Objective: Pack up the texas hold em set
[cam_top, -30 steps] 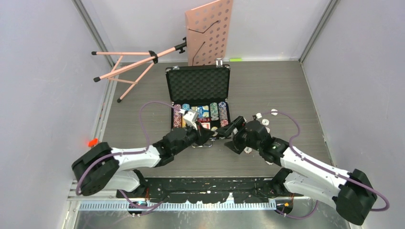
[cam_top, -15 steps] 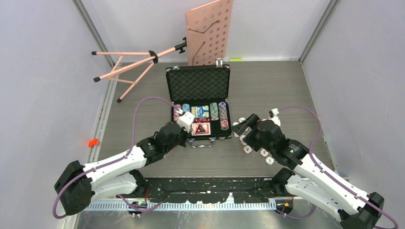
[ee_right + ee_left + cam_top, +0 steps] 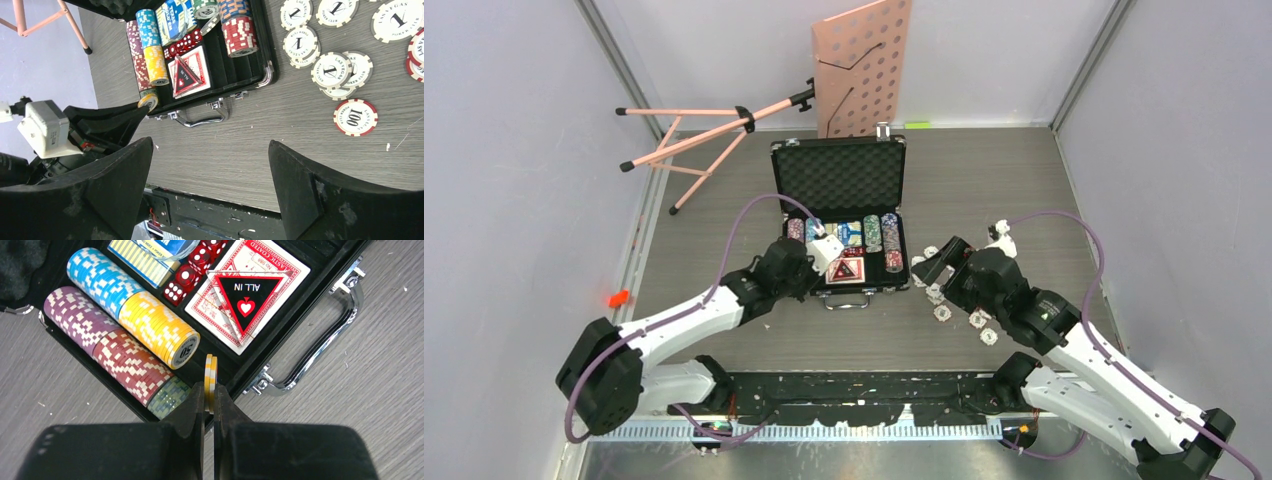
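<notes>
Yellow-and-white chips [image 3: 210, 382], two, face to face and on edge: clamped in the left pincer [image 3: 209, 399], roughly half of each disc showing past its tips. Black case [image 3: 260, 352], lid open, lies directly beneath and ahead of that pincer; its near wall is crossed just below the held pair. Yellow stack [image 3: 157, 330], ahead and slightly left of the pincer, ends in a "50" face, with a short free stretch of slot left between that face and the wall. Maroon stack [image 3: 127, 362] and green chips [image 3: 167, 395] are found left of the tips, red dice [image 3: 187, 275] and card deck [image 3: 245, 290] further ahead, handle [image 3: 320, 347] to the right. Right pincer [image 3: 210, 147]: jaws wide apart, nothing held, loose chips [image 3: 332, 70] on the table [image 3: 300, 125] ahead of it and to the right.

Hazards, as judged: the free slot is short, so a release made too near may be caught by the wall and the pair sent rolling onto the table. A release made too far left may land on the green chips. Only the outer faces are gripped, so one chip may slide off the other.
</notes>
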